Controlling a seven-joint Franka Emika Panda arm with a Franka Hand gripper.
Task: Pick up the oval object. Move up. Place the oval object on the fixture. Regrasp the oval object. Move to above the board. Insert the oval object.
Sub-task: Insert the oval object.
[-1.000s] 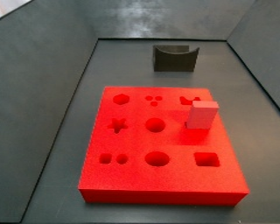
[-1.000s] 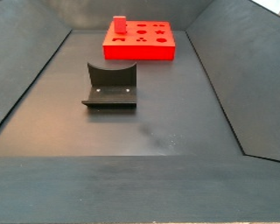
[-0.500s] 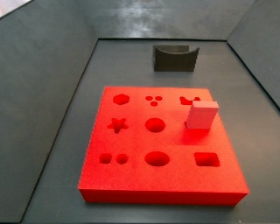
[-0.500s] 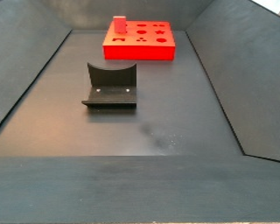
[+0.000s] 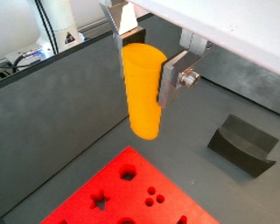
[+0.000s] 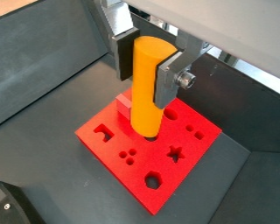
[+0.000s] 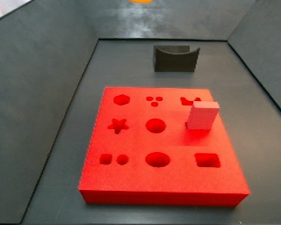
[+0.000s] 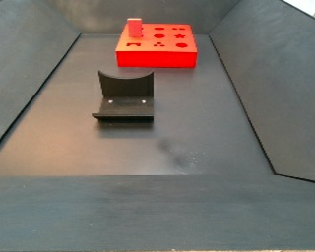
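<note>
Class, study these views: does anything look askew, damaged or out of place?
Nothing stands out. The gripper holds the oval object upright above the board; a pink-red block stands on the board; the fixture sits upright on the floor.

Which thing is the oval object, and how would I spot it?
Find the big red board; the gripper hangs high above it. The oval object is the smooth yellow-orange capsule held upright between its jaws, unlike the pink-red block standing on the board.
</note>
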